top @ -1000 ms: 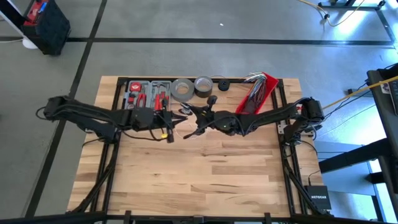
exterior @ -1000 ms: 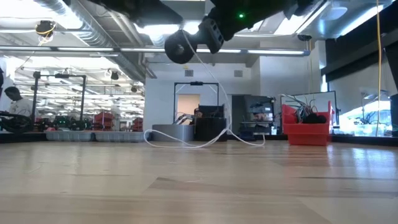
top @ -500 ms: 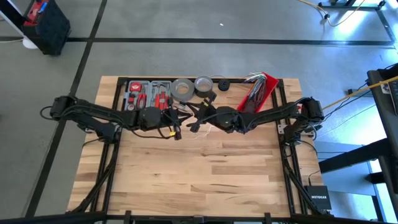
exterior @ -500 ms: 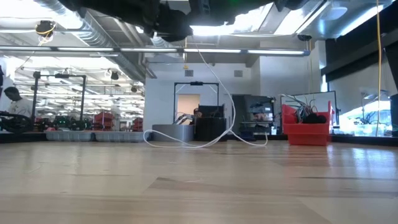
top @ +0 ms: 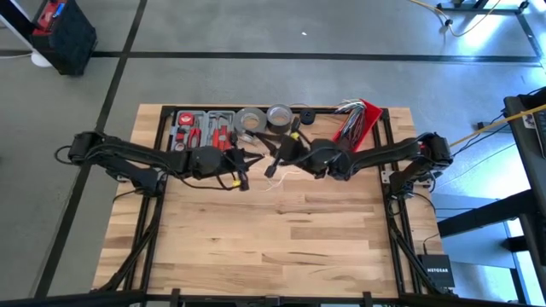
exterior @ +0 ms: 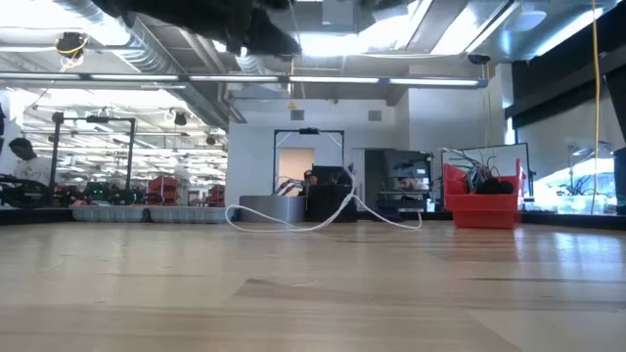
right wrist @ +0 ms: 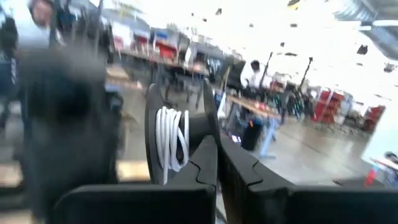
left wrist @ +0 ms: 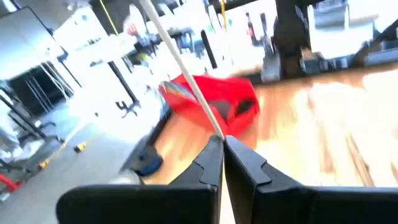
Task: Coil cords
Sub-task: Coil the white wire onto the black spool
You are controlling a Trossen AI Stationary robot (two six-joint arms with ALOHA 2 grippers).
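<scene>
The left gripper (left wrist: pixel 222 144), at upper centre of the high view, is pinched tight on the white cord (left wrist: pixel 180 68). The right gripper (right wrist: pixel 216 149), just beside it, is clamped on the black puck (right wrist: pixel 177 134) wound with white turns. The cord's slack lies looped on the tabletop (top: pixel 281 230) left of the red bin (top: pixel 358 124).

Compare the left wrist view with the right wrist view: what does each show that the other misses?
Left wrist only: the left tool shut on a single taut run of the white cord, with the red bin on the table beyond.

Right wrist only: the right tool shut on the black puck, with several turns of cord already wound round it.

Both: the same white cord, and a shut tool.
</scene>
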